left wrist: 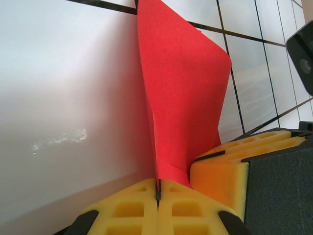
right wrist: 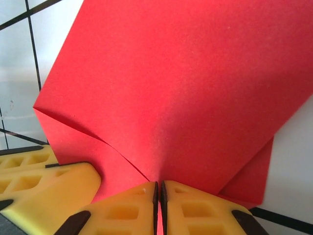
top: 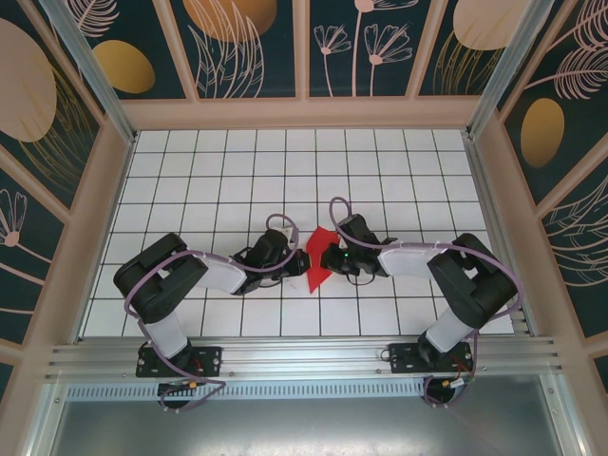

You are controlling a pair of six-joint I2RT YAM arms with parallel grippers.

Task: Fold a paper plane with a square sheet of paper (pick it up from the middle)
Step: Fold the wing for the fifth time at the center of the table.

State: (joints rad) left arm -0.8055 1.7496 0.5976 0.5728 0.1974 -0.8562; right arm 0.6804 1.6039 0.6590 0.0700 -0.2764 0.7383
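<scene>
Square sheet of paper, bright red and already partly folded, sits pinched between the two claws near the middle of the white tiled counter, a little toward the near edge. From above it shows as a small angular red shape, one corner poking out toward the back wall and a narrower point toward the arm bases, with both claws meeting over its middle.

The left claw is closed on the paper. In the left wrist view its yellow foam pads are pressed together with the red sheet rising out of the seam between them, standing on edge with a fine straight crease running up from the grip. The right claw's orange-yellow pad sits just beside, touching the same sheet from the other side.

The right claw is likewise clamped on the paper. In its own wrist view the pads are shut to a thin line with red caught in it, and the sheet fans out broadly beyond. A diagonal crease runs from the sheet's left corner down to the grip (a second layer peeks out at the lower right). The left claw's yellow pad lies against the lower left edge.

Whether the paper touches the counter, I cannot tell.
</scene>
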